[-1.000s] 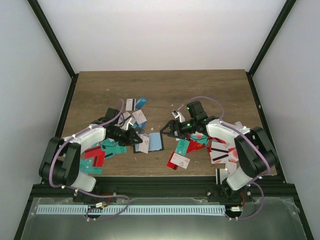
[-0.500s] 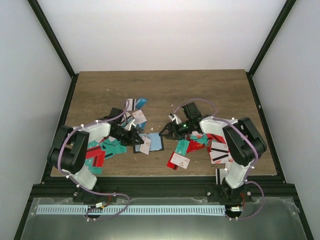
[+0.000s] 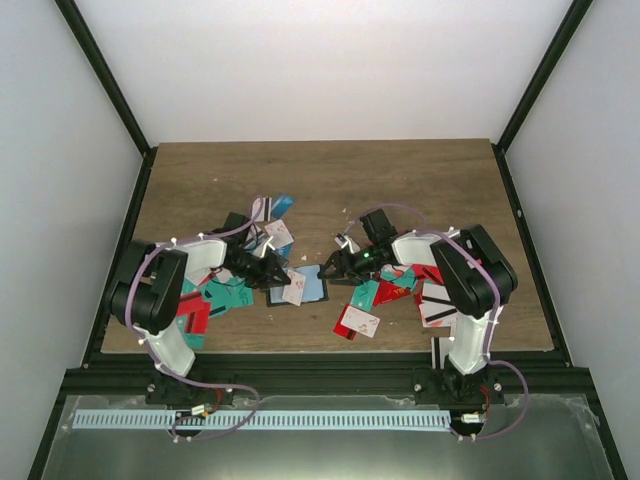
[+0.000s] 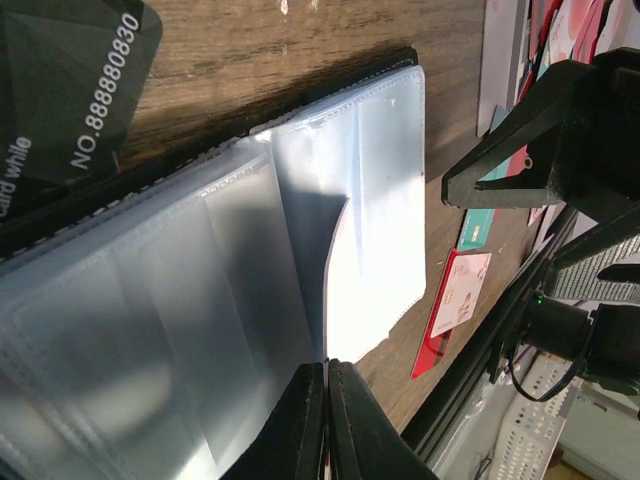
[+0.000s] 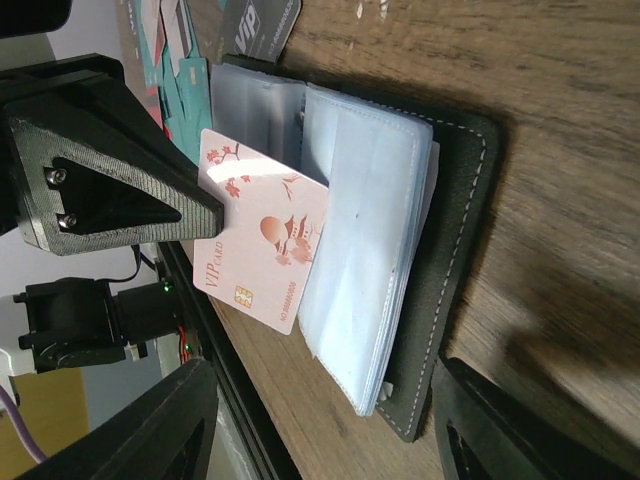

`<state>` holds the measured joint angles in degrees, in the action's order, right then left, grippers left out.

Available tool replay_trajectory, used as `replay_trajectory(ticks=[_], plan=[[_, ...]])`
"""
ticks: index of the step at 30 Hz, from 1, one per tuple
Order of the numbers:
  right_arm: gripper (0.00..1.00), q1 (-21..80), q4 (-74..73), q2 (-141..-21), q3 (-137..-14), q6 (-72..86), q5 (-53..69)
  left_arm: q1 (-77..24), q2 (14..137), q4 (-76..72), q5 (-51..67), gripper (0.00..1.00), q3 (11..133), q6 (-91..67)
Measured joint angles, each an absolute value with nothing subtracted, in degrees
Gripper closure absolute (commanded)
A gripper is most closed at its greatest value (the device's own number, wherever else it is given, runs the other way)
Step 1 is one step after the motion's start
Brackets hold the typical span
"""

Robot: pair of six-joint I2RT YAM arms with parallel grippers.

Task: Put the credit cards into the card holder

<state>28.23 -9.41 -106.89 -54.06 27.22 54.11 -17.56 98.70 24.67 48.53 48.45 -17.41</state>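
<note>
The card holder (image 3: 312,284) lies open at the table's middle, black cover (image 5: 462,250) under pale blue sleeves (image 5: 365,250). My left gripper (image 3: 281,282) is shut on a pink-white VIP credit card (image 5: 262,243), whose far edge sits among the sleeves. In the left wrist view the left gripper (image 4: 327,368) pinches the card edge-on above the clear sleeves (image 4: 250,260). My right gripper (image 3: 331,268) is open and empty at the holder's right edge. In its own view the right gripper (image 5: 330,440) stands with its jaws wide on either side of the holder's end.
Loose credit cards lie around: teal (image 3: 229,293) and red (image 3: 190,316) at the left, a red-white one (image 3: 358,321) in front, striped white ones (image 3: 438,301) at the right, more behind (image 3: 272,210). A black card (image 4: 70,90) lies beside the holder.
My left gripper has edged right with the VIP card, closer into the holder's sleeves. Both arms' elbows have swung inward. The right gripper has stayed at the holder's right edge.
</note>
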Motion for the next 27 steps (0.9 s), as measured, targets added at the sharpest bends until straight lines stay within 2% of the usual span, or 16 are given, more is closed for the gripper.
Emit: replay_trajectory(ticks=[21, 27], plan=[[0.41, 28.4, -8.4, -109.0, -54.4, 27.9, 55.9, -18.6, 102.2, 20.9, 49.5, 0.96, 51.0, -18.5], [0.47, 29.0, -7.2, -109.0, -54.3, 29.5, 56.0, -19.2, 102.2, 16.4, 49.0, 0.96, 50.5, -22.4]])
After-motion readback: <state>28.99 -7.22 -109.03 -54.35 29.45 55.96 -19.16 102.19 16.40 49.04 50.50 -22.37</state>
